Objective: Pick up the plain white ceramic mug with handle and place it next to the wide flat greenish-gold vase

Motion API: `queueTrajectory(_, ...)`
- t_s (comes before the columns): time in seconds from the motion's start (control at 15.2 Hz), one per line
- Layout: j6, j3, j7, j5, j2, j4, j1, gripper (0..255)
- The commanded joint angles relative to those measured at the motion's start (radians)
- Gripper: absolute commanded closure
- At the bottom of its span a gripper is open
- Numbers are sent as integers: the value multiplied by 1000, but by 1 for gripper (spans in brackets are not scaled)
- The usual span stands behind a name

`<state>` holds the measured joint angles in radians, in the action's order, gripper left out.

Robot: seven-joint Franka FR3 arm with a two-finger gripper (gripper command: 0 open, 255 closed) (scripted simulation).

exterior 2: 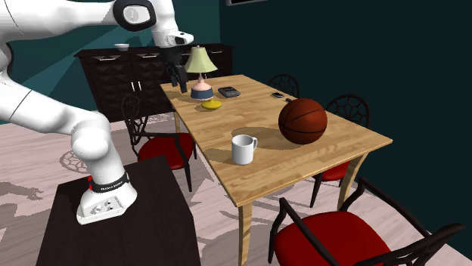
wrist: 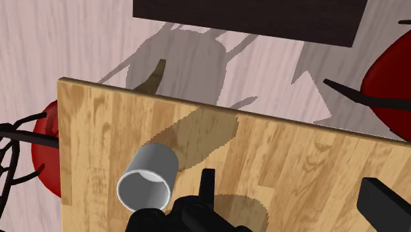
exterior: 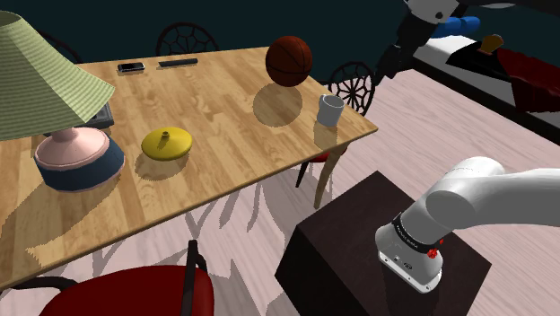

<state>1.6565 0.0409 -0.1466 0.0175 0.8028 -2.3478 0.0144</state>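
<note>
Approach step; claw (wrist: 290, 181) wide open, empty, high above surface (exterior: 224, 99); white mug (exterior: 329, 109) upright near surface corner, well apart from yellow vase (exterior: 168, 142); next: centre over mug, descend, close.

White mug (exterior 2: 243, 149); mustard-yellow vase (exterior: 168, 142); rust-brown basketball (exterior: 289, 60) with black seams; striped green lampshade (exterior: 40, 76), pink-and-blue lamp base (exterior: 79, 157); pale wood-grain tabletop (exterior: 215, 99); red chair seat (exterior 2: 325, 238).

Both ext cams by stand (exterior: 350, 247) overlook table (exterior: 224, 135); wrist cam looks down.
</note>
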Motion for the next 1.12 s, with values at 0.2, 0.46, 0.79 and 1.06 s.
queueTrajectory(0.2, 97, 11, -3, -9, -73, -27, 9, 0)
queueTrajectory(0.46, 222, 26, -6, -19, -186, -44, 19, 0)
queueTrajectory(0.79, 370, 46, -10, -26, -348, -35, 30, 0)
queueTrajectory(1.06, 475, 62, -16, -26, -489, -4, 38, 0)
